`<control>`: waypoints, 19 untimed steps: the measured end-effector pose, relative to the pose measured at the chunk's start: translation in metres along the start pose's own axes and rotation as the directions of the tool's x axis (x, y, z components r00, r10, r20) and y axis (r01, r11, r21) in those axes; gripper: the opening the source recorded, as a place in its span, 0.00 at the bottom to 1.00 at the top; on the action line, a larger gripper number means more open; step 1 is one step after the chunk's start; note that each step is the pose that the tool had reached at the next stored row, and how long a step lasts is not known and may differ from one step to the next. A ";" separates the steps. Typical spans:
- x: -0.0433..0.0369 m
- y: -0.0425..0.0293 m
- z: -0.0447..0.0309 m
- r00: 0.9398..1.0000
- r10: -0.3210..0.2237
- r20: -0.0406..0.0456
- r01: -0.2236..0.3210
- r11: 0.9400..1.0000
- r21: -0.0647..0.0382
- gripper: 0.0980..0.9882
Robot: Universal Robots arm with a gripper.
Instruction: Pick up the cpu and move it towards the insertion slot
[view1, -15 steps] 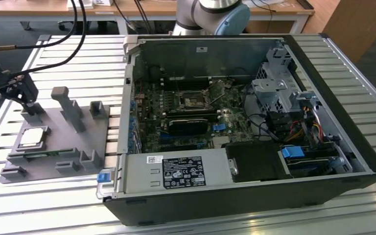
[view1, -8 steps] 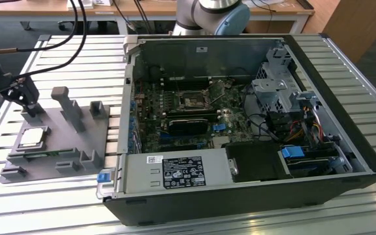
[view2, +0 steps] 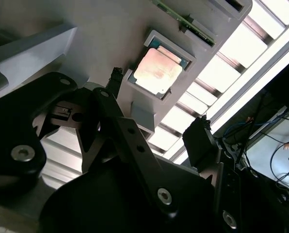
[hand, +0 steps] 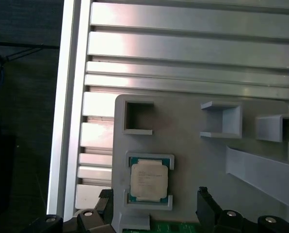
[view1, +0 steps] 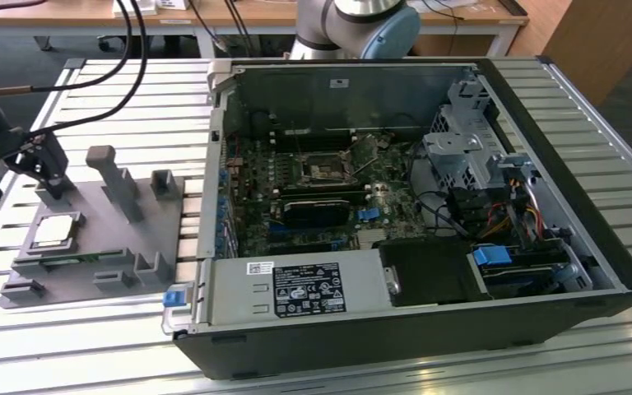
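The cpu (view1: 53, 233) is a flat silvery square with a blue-green rim. It lies in a shallow pocket of the grey plastic fixture plate (view1: 85, 247) at the exterior view's left. My gripper (view1: 49, 183) hangs just above and behind it, open. In both wrist views the cpu (hand: 148, 179) (view2: 159, 72) rests in its pocket, with one black fingertip (hand: 204, 200) to either side and clear of it. The insertion slot (view1: 324, 170), a silver-framed square socket with a dark centre, sits on the motherboard inside the open computer case.
Grey upright blocks (view1: 113, 181) rise from the fixture plate close to the gripper. The grey metal case wall stands between the fixture and the motherboard. Cables (view1: 96, 74) trail over the slatted aluminium table (view1: 108, 99). Drive cages and wiring fill the case's right side.
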State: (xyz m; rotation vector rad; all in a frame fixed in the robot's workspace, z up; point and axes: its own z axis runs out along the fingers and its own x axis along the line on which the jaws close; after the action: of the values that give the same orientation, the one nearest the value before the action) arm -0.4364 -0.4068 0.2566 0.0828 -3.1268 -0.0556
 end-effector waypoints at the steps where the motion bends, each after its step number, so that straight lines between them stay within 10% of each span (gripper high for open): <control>1: 0.0000 0.0000 0.0007 1.000 0.000 0.000 0.000 1.000 0.000 0.76; 19: 0.0018 -0.0009 0.0147 1.000 0.000 0.000 0.000 1.000 0.000 0.76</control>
State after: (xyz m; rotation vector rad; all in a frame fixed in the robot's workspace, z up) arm -0.4384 -0.4073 0.2419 0.0828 -3.1267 -0.0555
